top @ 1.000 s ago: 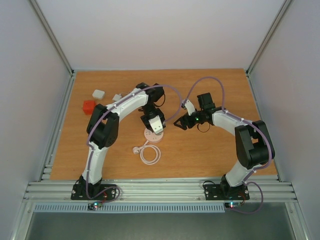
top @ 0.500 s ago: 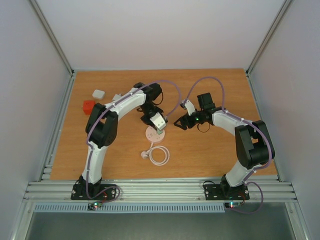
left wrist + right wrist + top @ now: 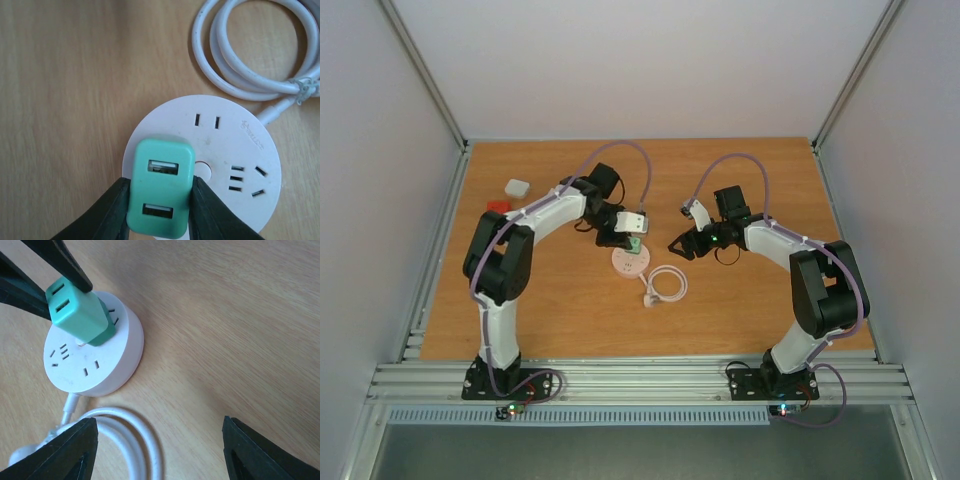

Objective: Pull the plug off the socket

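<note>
Gripping the green plug (image 3: 160, 187), left claw (image 3: 160, 202) sits over the socket (image 3: 235, 145); right claw (image 3: 677, 246) open.

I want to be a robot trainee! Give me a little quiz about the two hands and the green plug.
1. True or false: the right hand is gripping the green plug.
2. Where is the plug? A) lying on its side B) standing on the round socket, between the fingers of the left hand C) dangling in the air
3. Fill in: the white cable beside the socket lies in a ____.
Key: 1 false, that hand is open and apart from the plug; 2 B; 3 coil.
</note>
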Controlling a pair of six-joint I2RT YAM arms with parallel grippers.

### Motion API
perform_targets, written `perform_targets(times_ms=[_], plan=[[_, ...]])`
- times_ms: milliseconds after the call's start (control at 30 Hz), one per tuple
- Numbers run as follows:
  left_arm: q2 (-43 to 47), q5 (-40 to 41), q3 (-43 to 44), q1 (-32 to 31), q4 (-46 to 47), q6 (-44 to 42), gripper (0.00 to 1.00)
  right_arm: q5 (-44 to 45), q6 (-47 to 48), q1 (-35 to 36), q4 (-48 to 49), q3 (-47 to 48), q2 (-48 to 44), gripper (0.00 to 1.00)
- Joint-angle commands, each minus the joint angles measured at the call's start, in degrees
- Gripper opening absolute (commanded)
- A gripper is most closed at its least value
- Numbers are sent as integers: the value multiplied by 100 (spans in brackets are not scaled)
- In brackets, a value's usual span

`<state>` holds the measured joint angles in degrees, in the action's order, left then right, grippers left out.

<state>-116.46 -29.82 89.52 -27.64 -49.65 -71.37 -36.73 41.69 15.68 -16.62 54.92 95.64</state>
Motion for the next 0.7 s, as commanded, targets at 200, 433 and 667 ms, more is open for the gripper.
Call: perform_targets(times_ms=[200, 433, 667], plan=[[1272, 931, -2000, 13, 2464, 3917, 20, -494, -723, -16, 25, 83, -64, 63], [1685, 1609, -2719, -210, 3094, 5250, 17, -828, -1562, 334, 274, -111, -58, 52], [1712, 1715, -2801, -418, 3188, 5646, 18, -566, -2029, 819, 724, -323, -24, 46]])
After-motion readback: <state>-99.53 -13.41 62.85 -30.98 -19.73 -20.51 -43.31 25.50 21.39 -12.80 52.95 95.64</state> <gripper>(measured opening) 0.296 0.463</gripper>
